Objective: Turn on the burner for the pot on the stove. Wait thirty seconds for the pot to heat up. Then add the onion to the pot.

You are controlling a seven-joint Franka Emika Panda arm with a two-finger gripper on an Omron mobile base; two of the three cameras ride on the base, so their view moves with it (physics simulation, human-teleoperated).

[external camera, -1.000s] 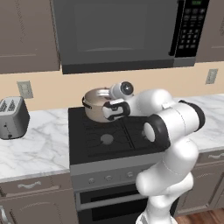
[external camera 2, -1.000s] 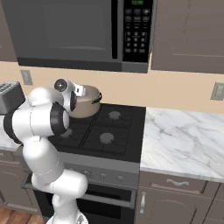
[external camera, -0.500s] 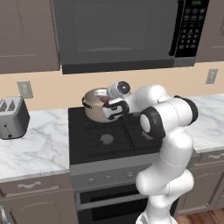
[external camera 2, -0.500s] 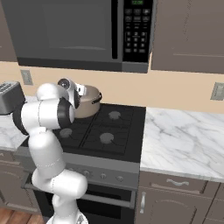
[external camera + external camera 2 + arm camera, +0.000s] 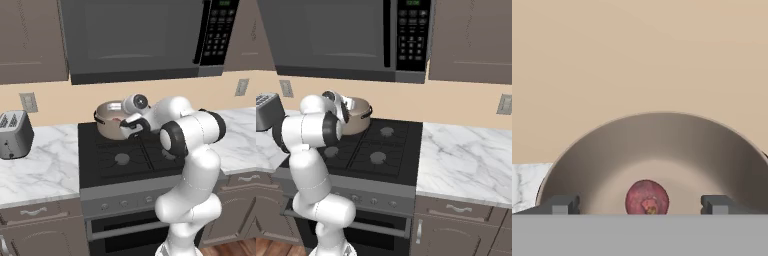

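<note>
**Onion release over pot: failure points**

Landmark for all positions: the pot point(image 5: 111, 120), seated on the rear burner position of the stove point(image 5: 131, 159), on the side toward the toaster point(image 5: 14, 134).

Gripper point(image 5: 640, 205): held at the pot's near rim, aimed into the bowl. Fingertips point(image 5: 561, 204) spread wide, well apart from the onion on both sides. No contact visible.

Onion point(image 5: 647, 198): inside the pot's rim line, between the spread tips, clear of the inner wall as seen through the hand camera. Resting on the pot floor or in mid-drop: cannot tell. A dark-red spot inside the pot also visible from the left base camera.

Burner beneath the pot: hidden by the pot; lit or unlit cannot be told.

Probable faults from here:

- Rim strike on withdrawal. Cause: hand close above the pot's near rim; a low or sideways pull-back likely to clip the rim and shift the pot off its grate.
- Handle snag. Cause: forearm just beside the pot's dark side handle point(image 5: 368, 109).
- Bounce-out. Cause: round onion, hard metal floor, wide mouth; judged unlikely given the straight sides.
- Knob contact. Cause: elbow sweeping low past the front knobs point(image 5: 374, 201) below the pot during retreat.
</note>
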